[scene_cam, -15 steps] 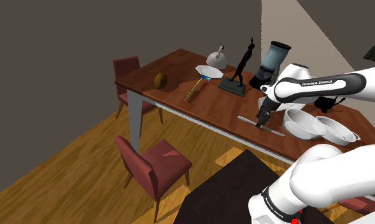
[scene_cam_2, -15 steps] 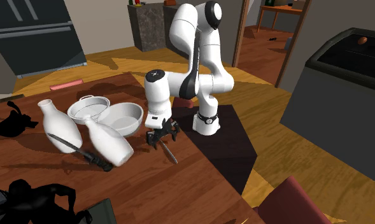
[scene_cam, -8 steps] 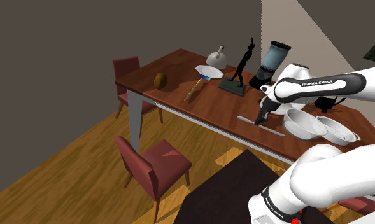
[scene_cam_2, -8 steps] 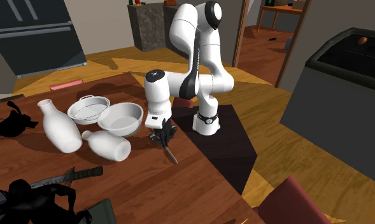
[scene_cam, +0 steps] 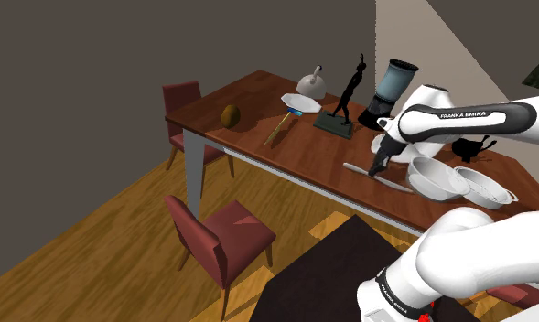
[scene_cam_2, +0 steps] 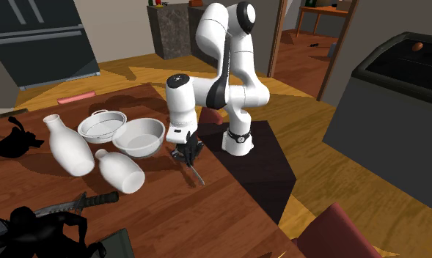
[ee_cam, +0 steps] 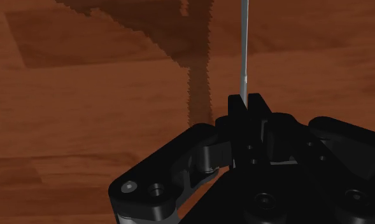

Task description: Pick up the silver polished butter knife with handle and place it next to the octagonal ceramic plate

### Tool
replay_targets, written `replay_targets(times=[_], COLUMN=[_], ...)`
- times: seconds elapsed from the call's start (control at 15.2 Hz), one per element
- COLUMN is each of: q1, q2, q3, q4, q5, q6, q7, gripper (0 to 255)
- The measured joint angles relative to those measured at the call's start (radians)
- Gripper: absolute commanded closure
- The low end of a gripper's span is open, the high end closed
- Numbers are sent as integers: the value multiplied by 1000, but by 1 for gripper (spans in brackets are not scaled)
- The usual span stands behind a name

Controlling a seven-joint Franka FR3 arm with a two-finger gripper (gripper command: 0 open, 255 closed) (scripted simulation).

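Note:
The butter knife is a thin silver strip held just above the brown table, near the edge that faces the stand. My gripper is shut on it, about halfway along its length. In the second exterior view the gripper points down and the knife sticks out from it toward the table edge. Seen from the wrist, the black fingers meet on the narrow blade, whose shadow lies on the wood beside it. The octagonal plate, white with a blue rim, sits far along the table by a black statue.
Two white bowls stand right behind the gripper. Two white vases, one upright and one lying, are beside them, with a black dagger nearby. A black statue, a grinder, a wooden utensil and a brown ball share the table. Red chairs stand below.
The fingers stood open over the knife a second ago and have closed on it. The hand has since risen slightly with the knife. The lying vase and black dagger shifted.

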Motion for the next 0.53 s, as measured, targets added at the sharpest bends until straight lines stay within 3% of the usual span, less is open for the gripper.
replay_targets(times=[0.53], q1=[-9], q2=[-65], q3=[55], q4=[67], q5=[20], q6=[-132], q7=[6], gripper=[255])
